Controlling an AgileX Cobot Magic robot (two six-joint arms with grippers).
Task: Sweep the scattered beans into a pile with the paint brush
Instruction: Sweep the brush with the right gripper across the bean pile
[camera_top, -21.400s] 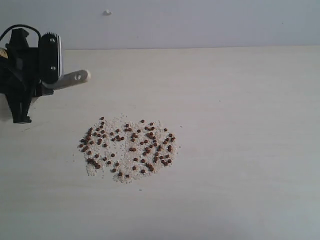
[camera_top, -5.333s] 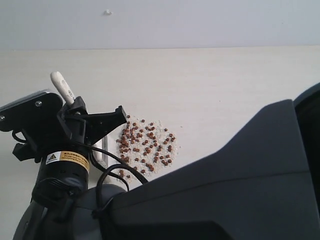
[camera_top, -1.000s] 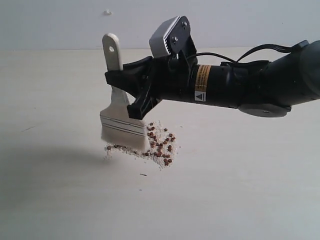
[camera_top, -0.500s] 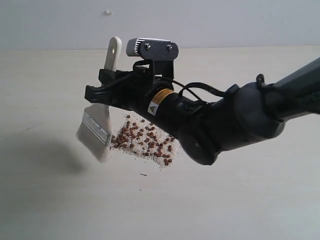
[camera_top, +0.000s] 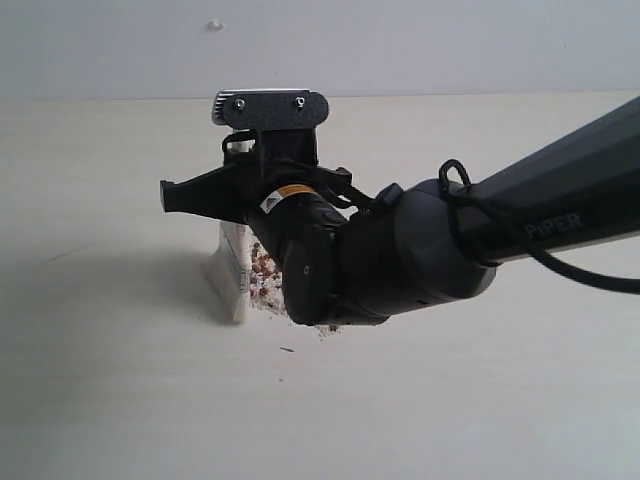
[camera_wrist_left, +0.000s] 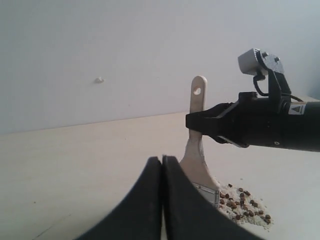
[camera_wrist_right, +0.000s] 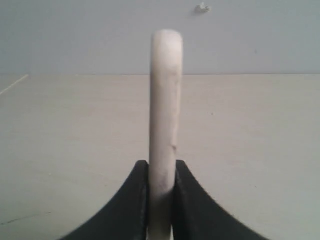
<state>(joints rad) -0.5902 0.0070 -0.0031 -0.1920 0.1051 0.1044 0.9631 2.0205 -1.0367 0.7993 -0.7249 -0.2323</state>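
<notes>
My right gripper (camera_top: 232, 195) reaches in from the right and is shut on the paint brush, whose silver ferrule and cream bristles (camera_top: 228, 278) stand on the table under it. In the right wrist view the pale handle (camera_wrist_right: 165, 95) stands edge-on, pinched between the fingers (camera_wrist_right: 162, 169). The left wrist view shows the brush (camera_wrist_left: 198, 150) upright, bristles down at the edge of the beans (camera_wrist_left: 244, 202), which lie bunched among pale crumbs. The arm hides most of the beans (camera_top: 265, 266) in the exterior view. My left gripper (camera_wrist_left: 162, 159) is shut on nothing, back from the brush.
The pale wooden table (camera_top: 480, 400) runs back to a grey-white wall (camera_top: 450, 40) with a small white bump (camera_top: 213, 23). The right arm's thick black body (camera_top: 400, 260) lies low over the table's middle.
The right gripper has turned and lowered the brush, so the bristles now stand on the table at the beans' left edge. The arm now covers most of the beans.
</notes>
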